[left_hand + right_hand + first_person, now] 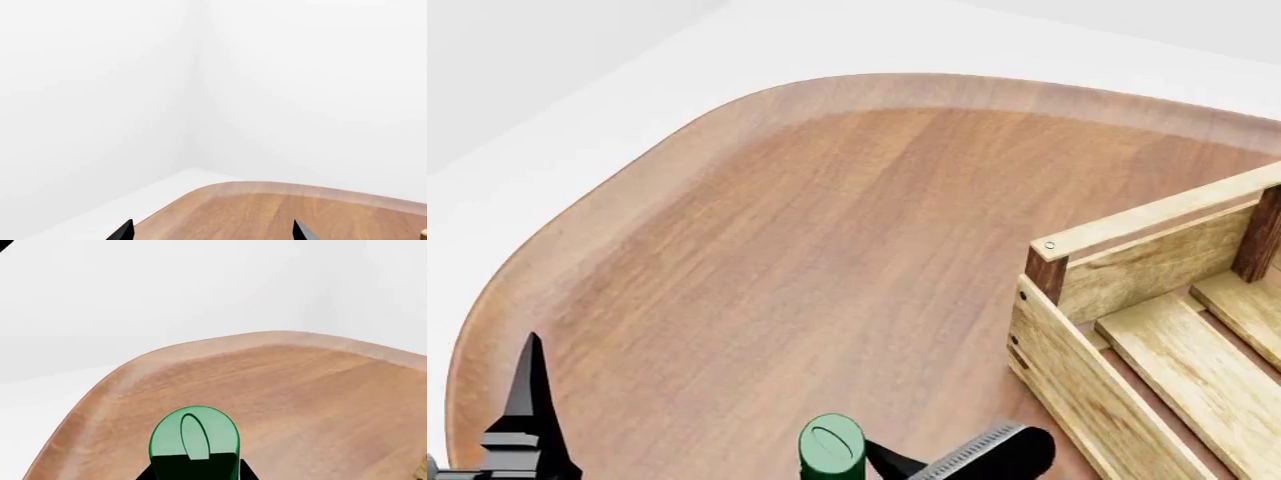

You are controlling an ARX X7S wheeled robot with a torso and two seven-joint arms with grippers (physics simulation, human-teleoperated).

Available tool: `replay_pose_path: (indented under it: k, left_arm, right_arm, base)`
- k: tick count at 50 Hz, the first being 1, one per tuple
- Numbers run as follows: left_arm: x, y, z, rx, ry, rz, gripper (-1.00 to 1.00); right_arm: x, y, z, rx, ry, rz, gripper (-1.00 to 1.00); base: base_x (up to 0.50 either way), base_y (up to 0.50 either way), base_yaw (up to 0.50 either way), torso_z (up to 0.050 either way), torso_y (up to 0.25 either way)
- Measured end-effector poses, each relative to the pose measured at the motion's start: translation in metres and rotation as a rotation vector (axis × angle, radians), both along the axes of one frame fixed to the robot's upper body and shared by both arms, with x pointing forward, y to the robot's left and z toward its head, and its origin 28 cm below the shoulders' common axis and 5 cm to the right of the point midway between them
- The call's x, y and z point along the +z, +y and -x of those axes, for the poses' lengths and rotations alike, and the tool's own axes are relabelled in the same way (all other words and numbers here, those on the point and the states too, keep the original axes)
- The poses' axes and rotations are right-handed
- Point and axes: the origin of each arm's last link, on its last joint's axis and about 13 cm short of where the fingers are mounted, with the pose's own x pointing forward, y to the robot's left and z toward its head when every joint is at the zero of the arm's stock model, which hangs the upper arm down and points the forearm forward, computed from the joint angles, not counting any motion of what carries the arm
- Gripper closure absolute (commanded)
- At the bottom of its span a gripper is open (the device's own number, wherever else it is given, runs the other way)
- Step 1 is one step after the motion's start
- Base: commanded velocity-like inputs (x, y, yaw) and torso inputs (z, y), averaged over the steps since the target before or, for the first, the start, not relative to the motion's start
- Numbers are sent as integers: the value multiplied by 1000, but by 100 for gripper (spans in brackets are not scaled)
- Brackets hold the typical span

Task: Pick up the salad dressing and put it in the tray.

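Right gripper (874, 458) sits at the salad dressing (831, 445), near the table's (827, 230) front edge. In the right wrist view the green cap (193, 440) fills the space directly ahead of the fingers, with dark finger parts low on both sides of it. Contact looks likely, but a firm clamp cannot be told from these views. Left gripper (212, 231) hangs spread wide over bare wood, holding nothing.

Tray (1121, 330) stands to the right of the bottle, well apart, its near slatted wall and corner post (1045, 272) facing it.

Judgement: confirm the grip below the cap, lift straight up, clear the near wall before moving across, then lower onto the slats and release upright.
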Motion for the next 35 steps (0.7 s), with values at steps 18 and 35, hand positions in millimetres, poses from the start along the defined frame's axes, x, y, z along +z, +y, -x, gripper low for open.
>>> replay_pose_path:
  k: [18,35]
  left_arm:
    - [-1,-1,0,-4,2,-4,-100]
    - [-2,0,1,1,3,4,-100]
  right_arm:
    - [52,-17,9,-115,-168,-61,100]
    - [92,-43,1,-360,-315,-31,100]
  base:
    - [0,0,0,0,1]
    - [0,0,0,0,1]
